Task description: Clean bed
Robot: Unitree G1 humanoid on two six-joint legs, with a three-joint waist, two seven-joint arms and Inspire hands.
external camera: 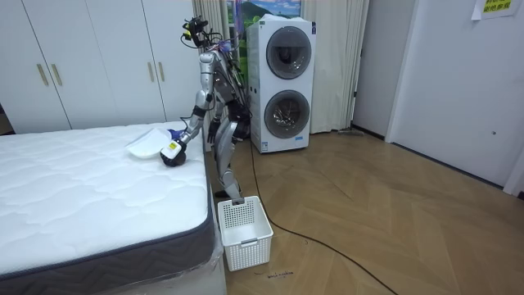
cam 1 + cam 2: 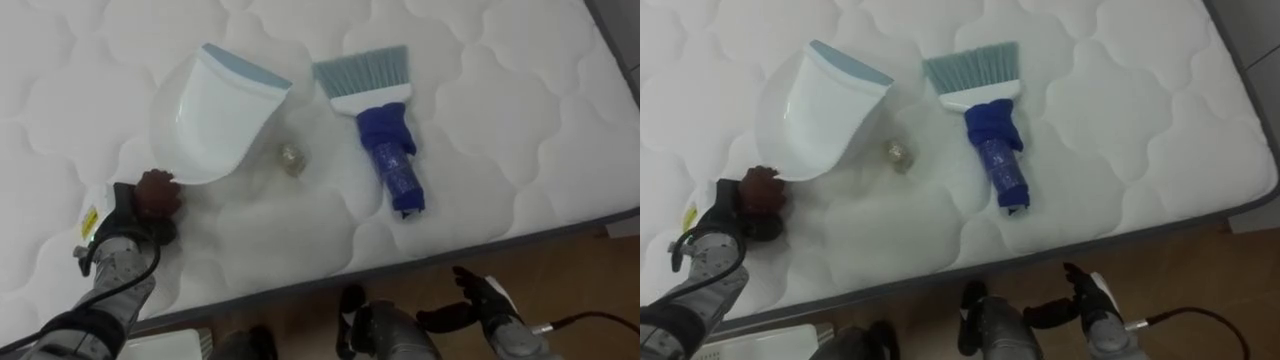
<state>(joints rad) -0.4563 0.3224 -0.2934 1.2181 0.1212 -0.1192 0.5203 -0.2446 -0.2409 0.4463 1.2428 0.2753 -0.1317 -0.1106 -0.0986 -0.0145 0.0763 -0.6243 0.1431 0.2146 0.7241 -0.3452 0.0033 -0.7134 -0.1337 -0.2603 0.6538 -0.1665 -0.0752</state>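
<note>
So we're standing at the long edge of the bed [image 2: 520, 120], looking straight down at the bare white quilted mattress. Three things are lying on it. There's a white dustpan [image 2: 215, 115] with a pale blue lip, mouth pointing away from us. Off to its right is a brush [image 2: 385, 140] with a dark blue handle and light blue bristles, lying flat with the bristles at the far end and the handle pointing back toward us. Between the two sits a small crumpled scrap [image 2: 291, 157], just beside the dustpan's right edge and not touching the brush.

Our left hand [image 2: 150, 200] is at the near end of the dustpan, fingers curled in around the handle end, so it looks like a grip on the pan. In the room view the pan sits tilted at the edge of the mattress with that hand under its back end.

Our right hand [image 2: 490, 295] hangs low, below the mattress edge and over the wooden floor [image 2: 580, 260]. Its fingers are loose and a bit spread, with nothing in them, well apart from the brush.

The room view has us upright at the bed's side, with a white laundry basket [image 1: 244, 233] on the floor by the bed, stacked washing machines [image 1: 282, 86] behind us, and white wardrobe doors [image 1: 82, 65] past the bed.
</note>
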